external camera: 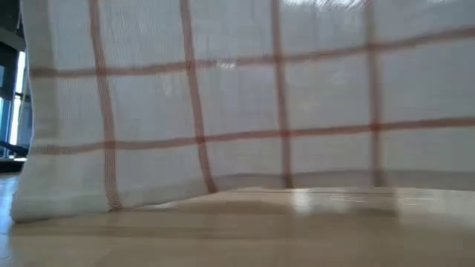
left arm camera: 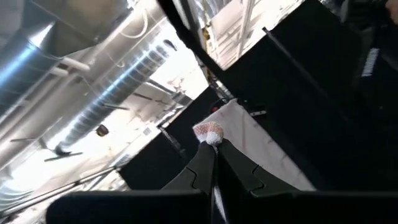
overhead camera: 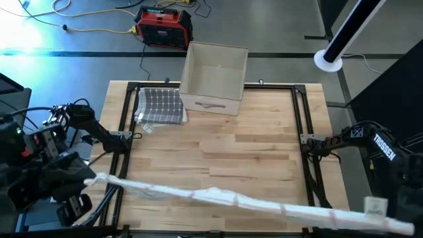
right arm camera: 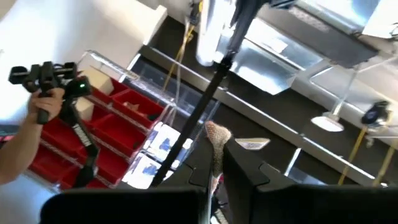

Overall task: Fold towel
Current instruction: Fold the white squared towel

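The towel (overhead camera: 218,196) hangs stretched in the air along the near edge of the bench (overhead camera: 251,152), its lower hem just reaching the wood in the low view. The left gripper (left arm camera: 211,146) and the right gripper (right arm camera: 216,152) each have their jaws pinched on a top corner. No fold looks made yet; laying it down and folding remain.

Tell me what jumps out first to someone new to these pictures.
The white towel with red checks, stretched taut above the table's near edge between the left gripper and right gripper, each shut on a corner. In the low view it hangs like a curtain. Behind, a cardboard box and a folded grey cloth sit at the far edge.
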Controlling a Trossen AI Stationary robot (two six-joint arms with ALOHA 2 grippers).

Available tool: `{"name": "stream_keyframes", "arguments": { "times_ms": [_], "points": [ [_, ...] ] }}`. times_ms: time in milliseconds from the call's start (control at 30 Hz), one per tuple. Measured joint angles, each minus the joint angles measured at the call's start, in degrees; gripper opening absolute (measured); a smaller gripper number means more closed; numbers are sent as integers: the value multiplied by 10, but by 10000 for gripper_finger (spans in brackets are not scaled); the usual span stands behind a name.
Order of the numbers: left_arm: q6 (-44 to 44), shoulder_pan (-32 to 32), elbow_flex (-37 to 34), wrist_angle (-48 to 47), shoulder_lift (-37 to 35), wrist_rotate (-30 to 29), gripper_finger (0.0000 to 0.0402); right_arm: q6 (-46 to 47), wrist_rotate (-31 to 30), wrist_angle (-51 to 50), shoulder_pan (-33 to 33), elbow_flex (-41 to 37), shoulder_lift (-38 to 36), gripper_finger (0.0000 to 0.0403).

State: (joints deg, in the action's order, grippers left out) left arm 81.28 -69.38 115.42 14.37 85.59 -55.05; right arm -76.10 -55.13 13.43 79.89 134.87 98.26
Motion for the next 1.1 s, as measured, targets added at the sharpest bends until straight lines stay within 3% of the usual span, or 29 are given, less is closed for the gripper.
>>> {"name": "stream_keyframes", "arguments": {
  "times_ms": [200, 400, 500, 600, 700, 867, 1033, 1100],
  "points": [
    [4, 2, 16, 9, -4, -44, 0, -81, -69, 99, 26, 0, -1, 11],
    [3, 50, 23, 6, -13, -137, 0, -73, -171, 128, -8, 0, -3, 11],
    [-41, 107, 10, -40, -28, -156, 0, -70, -194, 128, -37, 0, -2, 11],
    [-126, 167, 6, -147, -42, -164, 0, -65, -210, 113, -64, 0, -6, 11],
    [-247, 219, 5, -294, -53, -140, 0, -44, -223, 73, -88, 0, -15, 11],
    [-431, 279, 5, -487, -69, -29, 0, 31, -246, -32, -130, -32, -44, 11],
    [-458, 325, 5, -572, -69, -3, 0, 131, -275, -139, -197, -121, -92, 11],
    [-457, 344, 5, -593, -69, 49, 0, 196, -310, -198, -224, -161, -117, 11]
  ]
}}
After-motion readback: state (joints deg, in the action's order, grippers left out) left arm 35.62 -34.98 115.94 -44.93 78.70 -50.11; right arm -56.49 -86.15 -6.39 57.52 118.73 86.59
